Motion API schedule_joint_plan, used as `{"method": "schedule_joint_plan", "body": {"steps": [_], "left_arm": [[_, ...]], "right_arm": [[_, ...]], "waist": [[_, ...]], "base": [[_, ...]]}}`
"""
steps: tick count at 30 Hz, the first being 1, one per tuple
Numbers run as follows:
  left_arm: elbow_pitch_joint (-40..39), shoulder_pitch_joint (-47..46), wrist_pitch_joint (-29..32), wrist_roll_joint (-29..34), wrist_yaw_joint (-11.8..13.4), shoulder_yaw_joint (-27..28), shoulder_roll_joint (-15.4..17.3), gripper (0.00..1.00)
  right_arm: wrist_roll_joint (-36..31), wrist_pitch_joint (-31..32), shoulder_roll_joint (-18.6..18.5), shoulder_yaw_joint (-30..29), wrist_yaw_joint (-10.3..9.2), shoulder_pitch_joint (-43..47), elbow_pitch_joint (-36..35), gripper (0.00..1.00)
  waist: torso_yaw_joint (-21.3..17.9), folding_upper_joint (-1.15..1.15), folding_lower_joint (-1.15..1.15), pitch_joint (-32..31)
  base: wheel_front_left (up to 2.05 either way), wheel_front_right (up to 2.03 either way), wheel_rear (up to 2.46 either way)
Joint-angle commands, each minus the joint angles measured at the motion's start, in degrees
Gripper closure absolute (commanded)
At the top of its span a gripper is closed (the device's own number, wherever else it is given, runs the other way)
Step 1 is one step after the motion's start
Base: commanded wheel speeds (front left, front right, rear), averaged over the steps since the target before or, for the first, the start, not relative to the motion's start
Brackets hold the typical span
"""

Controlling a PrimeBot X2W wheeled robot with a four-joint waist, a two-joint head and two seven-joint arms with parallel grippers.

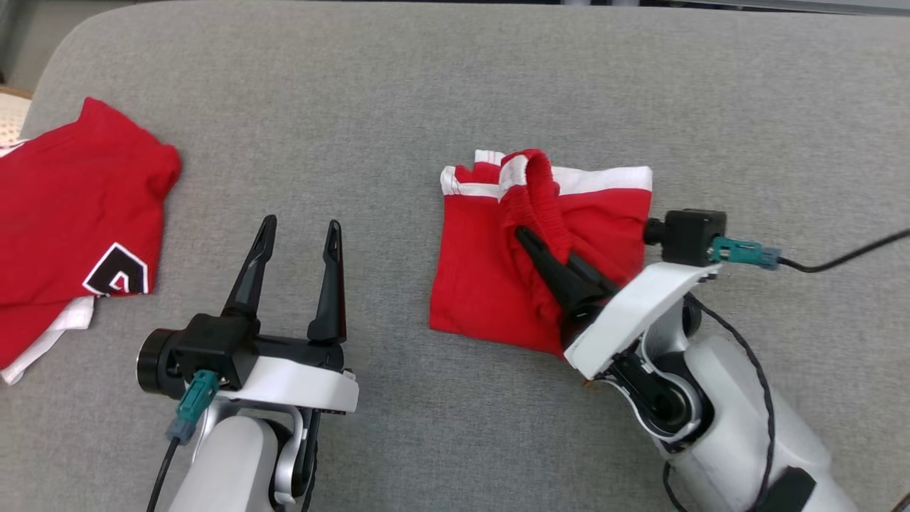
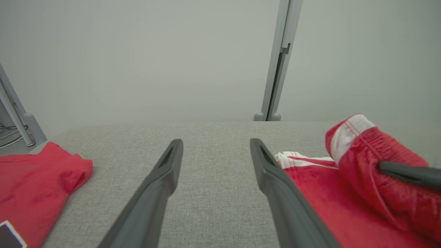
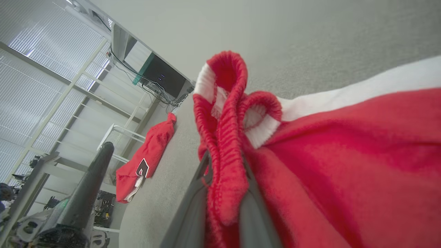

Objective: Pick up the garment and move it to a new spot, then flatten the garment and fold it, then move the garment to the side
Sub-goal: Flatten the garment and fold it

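I see a grey cloth surface [image 1: 455,85] running to a pale wall [image 2: 137,62], with a metal post [image 2: 275,69] at its far edge. Red shorts [image 1: 483,270] lie right of centre and a red shirt [image 1: 71,206] lies at the left. My right gripper [image 1: 547,247] comes in from the near right, pinching the raised waistband [image 1: 540,192]. My left gripper [image 1: 301,224] hovers near left with its fingers apart and nothing between them.
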Motion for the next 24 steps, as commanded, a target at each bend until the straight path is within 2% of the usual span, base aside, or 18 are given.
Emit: {"method": "schedule_joint_plan", "body": {"steps": [1, 3, 4, 5, 6, 11, 15, 19, 24], "left_arm": [[0.05, -1.26, -0.25, -0.07, -0.30, 0.02, -0.08, 0.00], [0.24, -1.38, -0.25, -0.16, -0.33, -0.07, -0.24, 0.00], [0.21, -1.56, -0.25, -0.17, -0.31, -0.07, -0.28, 0.00], [0.22, -1.71, -0.25, -0.17, -0.26, -0.01, -0.34, 0.00], [0.23, -1.77, -0.25, -0.18, -0.21, 0.09, -0.42, 0.00], [0.12, -1.46, -0.25, 0.09, 0.01, 0.79, -0.61, 0.00], [0.28, -1.52, -0.25, 0.69, -0.24, 1.42, -0.63, 0.00], [0.49, -1.61, -0.25, 1.08, -0.42, 2.14, -0.45, 0.00], [1.06, -1.28, -0.25, 1.05, -0.74, 3.44, 0.31, 0.00]], "right_arm": [[-0.40, -0.74, 0.00, 0.86, 0.02, -1.44, 1.67, 1.00], [0.25, -2.23, 0.89, 2.08, 0.02, -2.66, 3.96, 1.00], [0.31, -3.15, 1.20, 2.57, 0.02, -3.31, 4.89, 0.89], [0.10, -4.20, 1.39, 3.49, 0.02, -3.84, 5.47, 0.51], [-0.21, -5.42, 1.54, 4.30, 0.02, -4.29, 5.91, 0.00], [-2.54, -14.06, 0.33, 8.63, 0.02, -6.75, 4.73, 0.00], [-5.43, -21.52, -1.74, 9.27, 0.02, -7.95, 4.00, 0.00], [-8.97, -24.90, -4.62, 5.51, 0.02, -7.04, 3.27, 0.00], [-13.56, -25.67, -7.80, -3.93, 0.02, -1.52, 1.63, 0.00]], "waist": [[1.14, 0.00, 0.00, 0.85], [1.68, 0.00, 0.00, 1.21], [1.88, 0.00, 0.00, 1.39], [1.98, 0.00, 0.00, 1.50], [1.99, 0.00, 0.00, 1.60], [1.04, 0.00, 0.00, 1.69], [-0.37, 0.00, 0.00, 1.25], [-1.98, 0.00, 0.00, 0.73], [-3.83, 0.00, 0.00, -0.21]], "base": [[0.00, 0.00, 0.00], [0.00, 0.00, 0.00], [0.00, 0.00, 0.00], [0.00, 0.00, 0.00], [0.00, 0.00, 0.00], [0.00, 0.00, 0.00], [0.00, 0.00, 0.00], [0.00, 0.00, 0.00], [0.00, 0.00, 0.00]]}}
